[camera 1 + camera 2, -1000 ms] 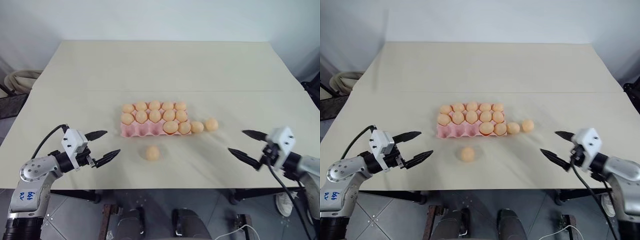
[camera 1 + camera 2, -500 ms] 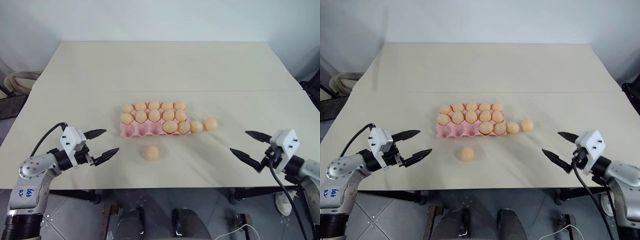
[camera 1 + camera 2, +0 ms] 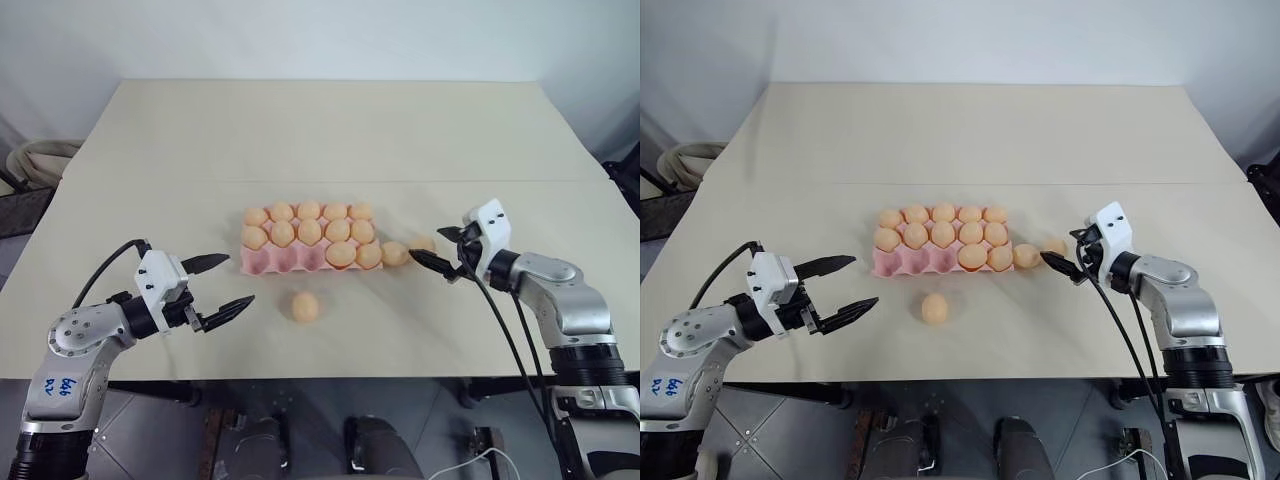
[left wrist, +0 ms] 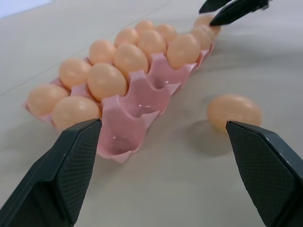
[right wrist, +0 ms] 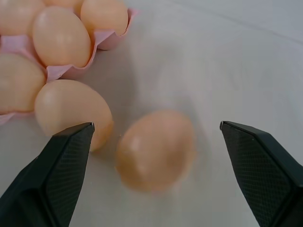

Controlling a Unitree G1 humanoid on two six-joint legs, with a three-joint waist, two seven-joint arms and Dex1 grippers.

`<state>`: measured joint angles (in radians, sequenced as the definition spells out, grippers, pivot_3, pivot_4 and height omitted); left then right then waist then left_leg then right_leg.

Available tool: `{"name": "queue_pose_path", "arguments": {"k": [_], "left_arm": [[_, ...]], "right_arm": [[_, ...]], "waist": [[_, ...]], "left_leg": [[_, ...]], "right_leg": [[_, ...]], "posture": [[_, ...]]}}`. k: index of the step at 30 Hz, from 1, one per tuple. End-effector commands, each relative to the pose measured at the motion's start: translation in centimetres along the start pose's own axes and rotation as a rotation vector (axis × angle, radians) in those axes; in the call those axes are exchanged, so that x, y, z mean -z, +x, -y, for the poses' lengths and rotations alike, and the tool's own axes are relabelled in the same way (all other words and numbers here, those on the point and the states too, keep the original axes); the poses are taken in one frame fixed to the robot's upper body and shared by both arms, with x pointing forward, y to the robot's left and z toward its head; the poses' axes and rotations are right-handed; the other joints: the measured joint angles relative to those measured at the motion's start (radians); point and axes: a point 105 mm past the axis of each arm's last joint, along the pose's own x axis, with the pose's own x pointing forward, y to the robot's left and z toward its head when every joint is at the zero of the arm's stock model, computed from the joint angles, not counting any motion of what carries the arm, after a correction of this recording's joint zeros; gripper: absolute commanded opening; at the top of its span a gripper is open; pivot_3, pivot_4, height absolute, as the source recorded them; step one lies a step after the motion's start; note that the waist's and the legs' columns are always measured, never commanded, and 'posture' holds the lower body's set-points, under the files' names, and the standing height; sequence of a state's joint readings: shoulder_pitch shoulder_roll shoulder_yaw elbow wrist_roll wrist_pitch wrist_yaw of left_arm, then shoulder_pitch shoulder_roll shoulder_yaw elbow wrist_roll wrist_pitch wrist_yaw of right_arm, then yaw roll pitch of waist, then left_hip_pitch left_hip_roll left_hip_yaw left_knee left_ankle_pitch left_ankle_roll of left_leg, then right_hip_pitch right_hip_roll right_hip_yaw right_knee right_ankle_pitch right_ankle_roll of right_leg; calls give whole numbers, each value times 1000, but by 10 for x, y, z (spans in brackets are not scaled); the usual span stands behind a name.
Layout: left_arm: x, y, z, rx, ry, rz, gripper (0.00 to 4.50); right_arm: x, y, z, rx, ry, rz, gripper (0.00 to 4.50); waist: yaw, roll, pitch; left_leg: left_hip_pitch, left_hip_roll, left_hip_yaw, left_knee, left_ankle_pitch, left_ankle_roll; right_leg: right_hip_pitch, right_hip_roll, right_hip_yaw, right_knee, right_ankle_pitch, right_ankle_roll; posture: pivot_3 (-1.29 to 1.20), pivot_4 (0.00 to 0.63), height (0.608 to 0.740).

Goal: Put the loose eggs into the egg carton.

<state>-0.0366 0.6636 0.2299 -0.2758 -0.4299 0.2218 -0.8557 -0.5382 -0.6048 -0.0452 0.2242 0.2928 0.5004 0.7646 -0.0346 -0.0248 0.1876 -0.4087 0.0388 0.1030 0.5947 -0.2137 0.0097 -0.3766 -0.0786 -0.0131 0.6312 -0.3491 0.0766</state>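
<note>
My right claw [image 3: 441, 252] is spread wide and empty, with the outermost loose egg [image 5: 156, 149] lying on the bench [image 3: 320, 140] between its two fingers, not yet touched. A second loose egg [image 5: 73, 113] sits just beside that one, against the right end of the egg carton [image 3: 268, 262]. The third loose egg [image 3: 305, 306] lies alone on the bench in front of the carton, apart from it, closer to my left side. My left claw [image 3: 222, 285] is also spread wide and holds nothing; it hangs over the bench near the front edge, pointing toward the carton and the lone egg. The pink carton sits in the middle of the bench with its long side facing me. Its two back rows are full of eggs, and in the front row the two cups at the right end are filled, while the three cups toward the left end [image 4: 137, 106] stand empty. Through my left wrist view those empty cups face me directly, with the lone egg [image 4: 234, 111] lying on the bench just off the carton's near edge.
</note>
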Motion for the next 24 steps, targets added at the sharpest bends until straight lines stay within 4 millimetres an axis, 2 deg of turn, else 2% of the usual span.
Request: {"name": "queue_pose_path", "arguments": {"k": [1,4,9,10,12,15,18,20,24], "left_arm": [[-12,0,4,-9,28,39,4500],[-12,0,5,-10,28,40,4500],[-12,-3,3,-23,33,40,4500],[-12,-3,3,-26,33,40,4500],[-11,-4,2,-35,32,41,4500],[-10,-9,-2,-68,24,41,4500],[-5,-17,-6,-117,8,38,4500],[0,-23,-8,-142,-3,25,4500],[6,-30,-6,-162,-24,4,4500]], "right_arm": [[-2,6,8,34,-18,1,4452],[-1,9,10,37,-23,12,3854],[-4,5,10,26,-37,27,2142],[-6,3,10,21,-38,35,1930],[-16,1,6,-9,-62,74,1838],[-43,-1,-16,-117,-107,171,1838],[-72,4,-54,-262,-146,249,1838],[-83,13,-78,-334,-151,264,1838],[-90,36,-117,-419,-166,233,1838]], "waist": [[0,0,0],[1,0,0],[1,0,0],[1,0,0],[-2,0,0],[-6,0,0],[-14,0,0],[-23,0,0],[-26,0,0]], "left_leg": [[0,0,0,0,0,0],[0,0,0,0,0,0],[0,0,1,0,0,1],[0,0,1,0,0,0],[0,0,1,0,0,0],[0,0,1,0,0,0],[1,1,1,0,0,0],[1,1,1,0,0,0],[2,2,1,0,-1,-5]], "right_leg": [[0,0,0,0,0,0],[0,0,0,0,0,0],[0,1,0,1,0,1],[0,1,0,1,0,1],[0,1,0,1,0,1],[0,1,0,2,0,1],[0,1,0,2,0,1],[0,1,0,3,0,1],[0,1,1,6,0,0]], "posture": [[0,150,740],[0,150,740],[0,150,740],[0,150,740],[0,150,740],[0,150,740],[0,150,740],[0,150,740],[0,150,740]]}}
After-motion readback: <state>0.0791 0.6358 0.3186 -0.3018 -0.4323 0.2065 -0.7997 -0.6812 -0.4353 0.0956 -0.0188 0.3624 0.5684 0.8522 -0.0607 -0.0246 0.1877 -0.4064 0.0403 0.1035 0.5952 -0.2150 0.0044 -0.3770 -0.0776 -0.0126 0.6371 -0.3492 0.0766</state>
